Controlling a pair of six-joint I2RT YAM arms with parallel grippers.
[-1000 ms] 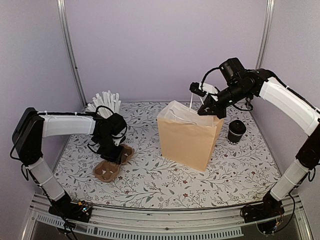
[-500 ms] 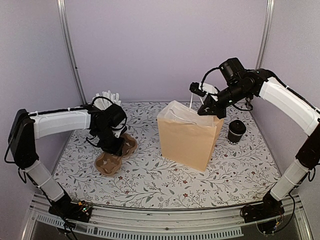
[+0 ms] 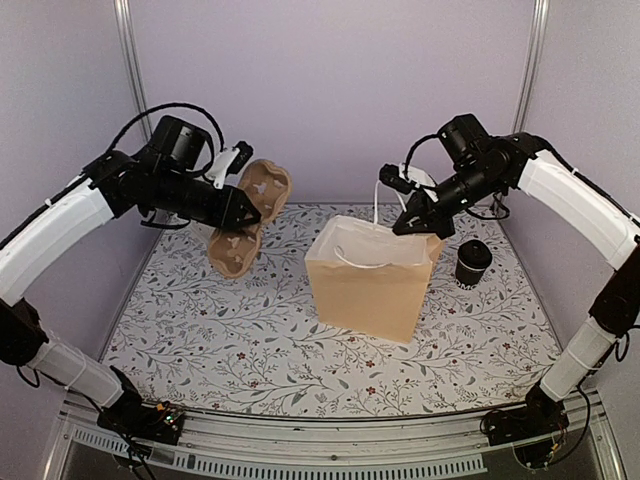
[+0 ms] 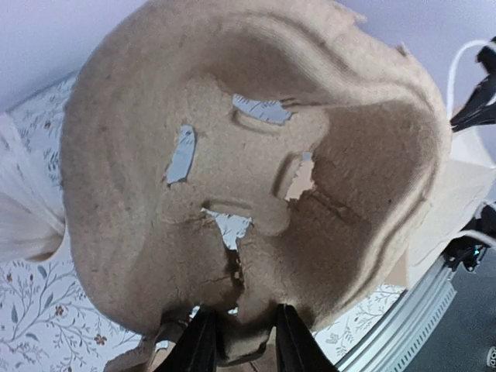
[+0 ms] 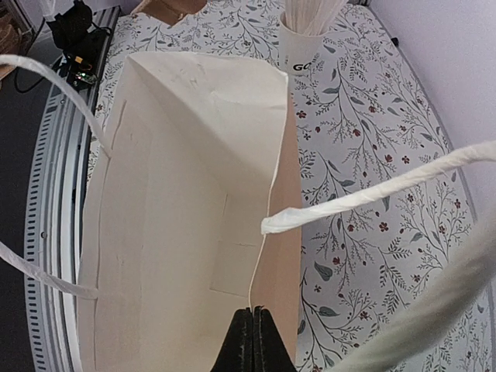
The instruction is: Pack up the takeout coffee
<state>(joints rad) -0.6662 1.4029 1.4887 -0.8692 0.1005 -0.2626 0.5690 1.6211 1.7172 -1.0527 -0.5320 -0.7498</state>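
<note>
In the top view, the small black paper cup [image 3: 472, 262] with its round black lid on stands upright on the floral-patterned tablecloth [image 3: 300, 340], just to the right of the tan paper bag [image 3: 368, 285] with white cord handles and near the back right corner. The right gripper [image 3: 408, 226] is at the bag's back rim, above and to the left of the cup and apart from it; its fingers are pressed together on the rim. The left gripper [image 3: 240, 208] is raised well above the cloth on the far left, clamped on the brown pulp cup carrier [image 3: 263, 185], which hangs tilted in the air with its two wells facing the camera. The bag stands between that carrier and the cup, so the cup is well apart from the left fingers. From the left wrist, the brown pulp cup carrier [image 4: 256, 178] fills nearly the whole picture, the inside of one well showing with slots in its floor, and the two black fingers [image 4: 200, 347] of the left gripper [image 4: 242, 349] pinch its lower edge. From the right wrist, the tan paper bag [image 5: 178, 232] gapes open, showing its pale inside, and the right gripper [image 5: 252, 341] is closed tight on the top edge of one wall. A white cord handle [image 5: 364, 194] crosses the view, and a white cup of white sticks [image 5: 308, 46] stands on the cloth beyond the bag.
</note>
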